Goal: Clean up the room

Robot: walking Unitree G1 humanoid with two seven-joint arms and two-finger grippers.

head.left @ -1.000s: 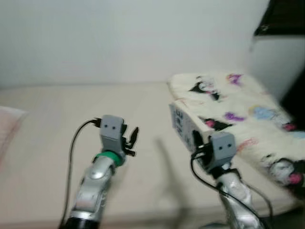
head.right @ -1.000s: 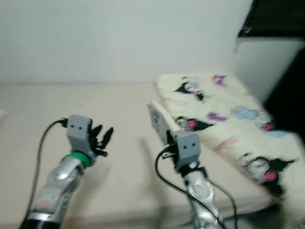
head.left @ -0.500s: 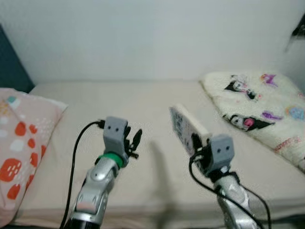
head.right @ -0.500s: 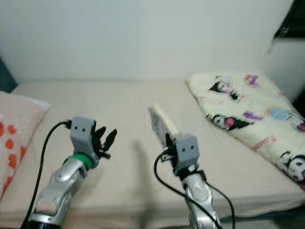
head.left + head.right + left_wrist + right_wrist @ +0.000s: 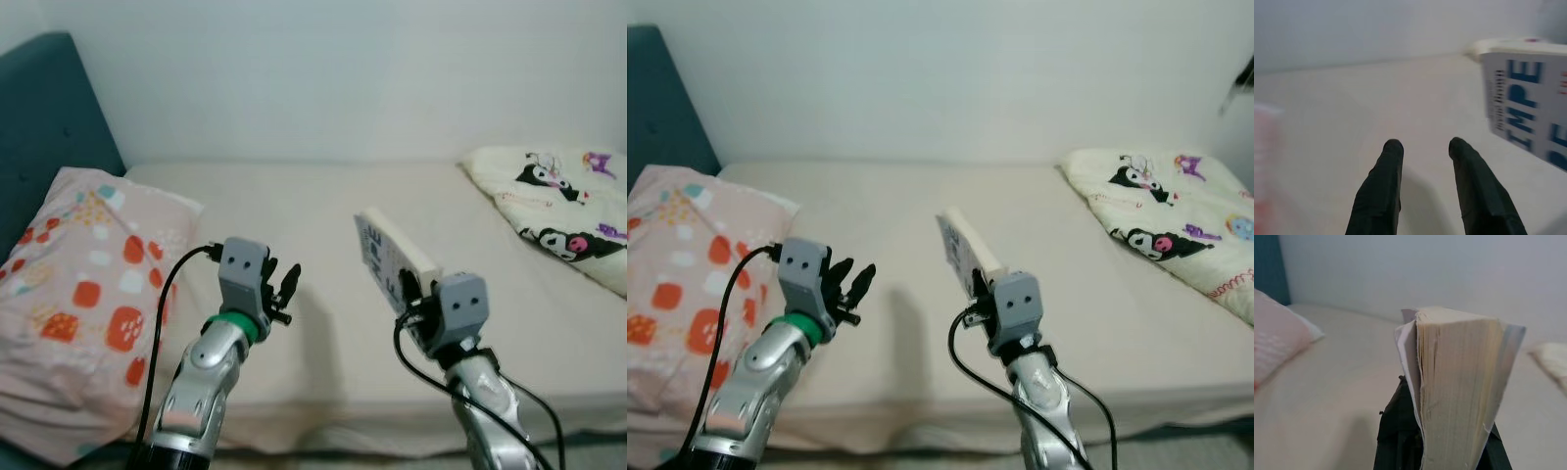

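Observation:
A thick white paperback book [image 5: 389, 259] with blue lettering is held upright above the bed, my right gripper [image 5: 409, 292] shut on its lower end. The right wrist view looks straight at the book's page edges [image 5: 1459, 391], with the black fingers [image 5: 1393, 431] clamped on either side. My left gripper [image 5: 284, 294] hovers over the beige mattress [image 5: 313, 215], open, with nothing between its fingers [image 5: 1383, 186]. In the left wrist view the book's cover [image 5: 1525, 112] is off to one side.
A pink pillow [image 5: 73, 284] with red and orange patches lies at the bed's left end against a teal headboard [image 5: 44, 108]. A cream blanket [image 5: 563, 201] with cartoon prints is heaped at the right end. A white wall runs behind.
The camera has swung left: the blanket has slid to the right edge and the pillow and headboard have come into view. Both arms keep their pose, the book still held.

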